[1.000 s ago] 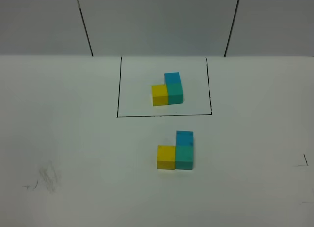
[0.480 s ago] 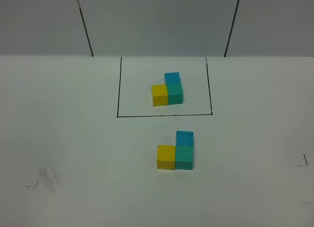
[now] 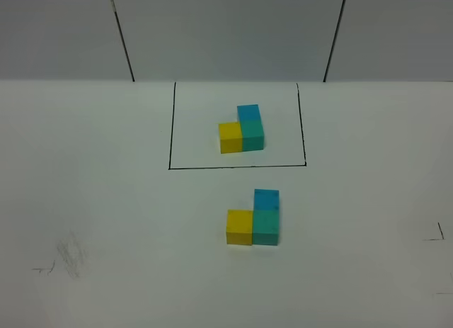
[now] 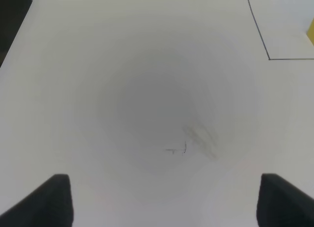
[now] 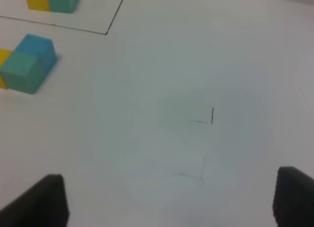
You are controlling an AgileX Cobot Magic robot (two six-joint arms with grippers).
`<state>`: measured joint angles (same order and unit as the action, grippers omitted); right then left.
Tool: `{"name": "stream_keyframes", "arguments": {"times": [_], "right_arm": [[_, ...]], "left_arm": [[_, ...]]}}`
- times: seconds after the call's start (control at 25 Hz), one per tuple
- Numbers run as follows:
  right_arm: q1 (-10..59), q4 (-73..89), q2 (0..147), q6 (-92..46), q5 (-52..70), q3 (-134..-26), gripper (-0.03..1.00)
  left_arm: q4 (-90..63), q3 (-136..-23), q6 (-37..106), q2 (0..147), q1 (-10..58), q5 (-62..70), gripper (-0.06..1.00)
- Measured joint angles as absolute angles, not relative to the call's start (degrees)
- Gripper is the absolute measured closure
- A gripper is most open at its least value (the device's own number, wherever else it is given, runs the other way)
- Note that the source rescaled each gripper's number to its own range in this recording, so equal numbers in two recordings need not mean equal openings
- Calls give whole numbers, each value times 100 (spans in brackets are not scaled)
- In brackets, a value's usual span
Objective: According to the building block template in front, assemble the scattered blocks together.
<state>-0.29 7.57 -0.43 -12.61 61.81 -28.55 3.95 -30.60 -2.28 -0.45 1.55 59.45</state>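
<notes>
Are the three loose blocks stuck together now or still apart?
Together: the yellow, teal-green and sky blue cubes touch in an L.

Even, diffuse light fills the exterior high view, and the white table [image 3: 106,200] reads bright without glare. The scattered blocks [image 3: 253,218] cast only a faint, short shadow at their base, as does the building block template [image 3: 241,129]. The left wrist view is soft, with a broad dim patch on the table around the pencil marks [image 4: 179,149]. The right wrist view is mostly clear; the blocks near its edge look distinct.
</notes>
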Motion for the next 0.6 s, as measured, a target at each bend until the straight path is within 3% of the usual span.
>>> {"name": "stream_keyframes", "arguments": {"times": [0.6], "right_arm": [[121,840,-43,-1261,6170,-2855,63]], "left_arm": [[395,-3060,-229,-45,155,5945,24]]}}
